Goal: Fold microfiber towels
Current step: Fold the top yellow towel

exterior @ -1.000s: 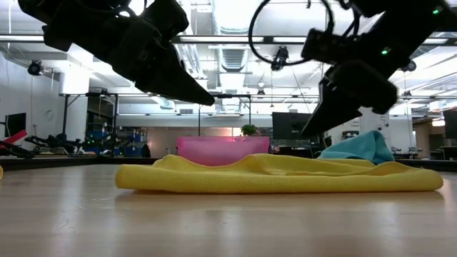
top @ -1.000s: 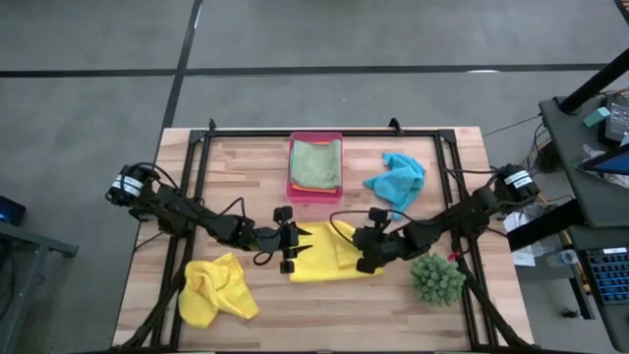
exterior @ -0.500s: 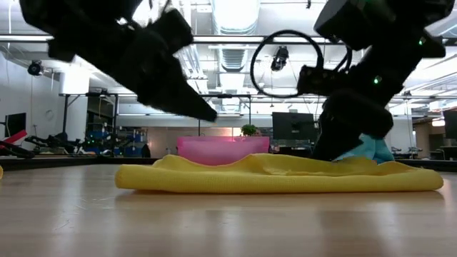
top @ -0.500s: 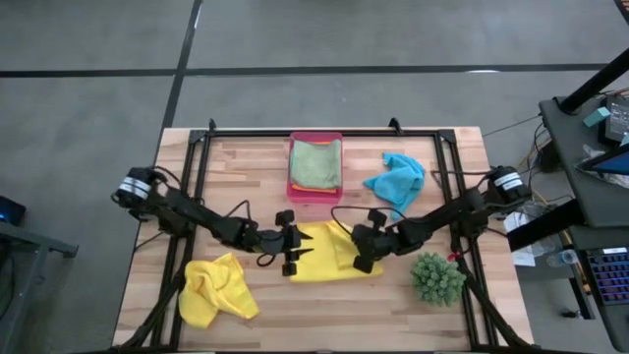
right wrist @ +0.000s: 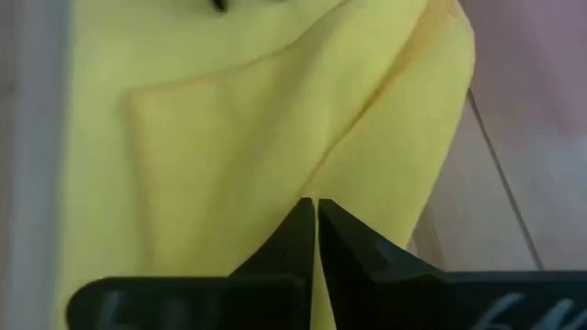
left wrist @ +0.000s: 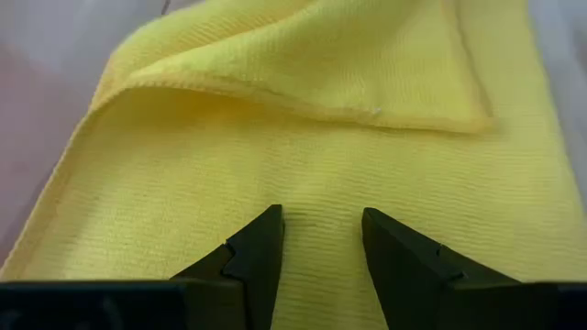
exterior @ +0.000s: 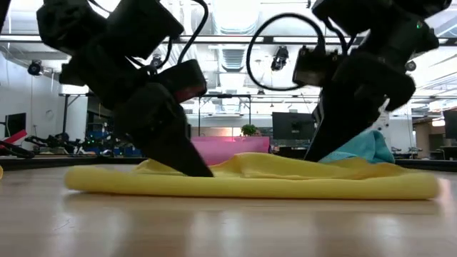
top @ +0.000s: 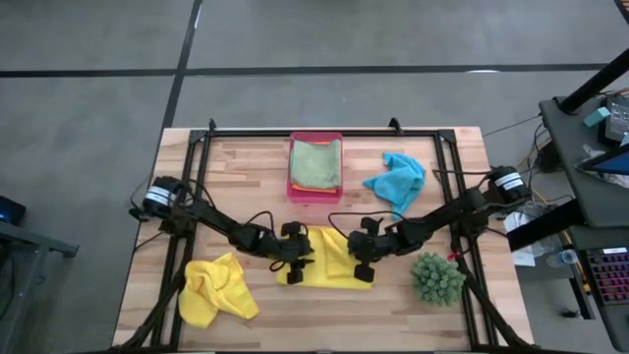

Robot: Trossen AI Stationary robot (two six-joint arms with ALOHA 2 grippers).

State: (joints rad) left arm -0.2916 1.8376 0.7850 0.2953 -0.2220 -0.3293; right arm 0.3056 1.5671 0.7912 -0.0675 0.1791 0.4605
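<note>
Both claws press onto the yellow towel [top: 329, 258] lying mid-tabletop [top: 246, 177], likely to flatten its fold: left claw [left wrist: 318, 240] parted, gripping nothing, at one edge; right claw [right wrist: 315, 220] closed, pinning the other.

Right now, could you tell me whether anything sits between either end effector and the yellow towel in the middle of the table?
Nothing visible does. The left end effector, open, and the right end effector, shut, are both down on the yellow towel; the plant stands off to the side.
</note>
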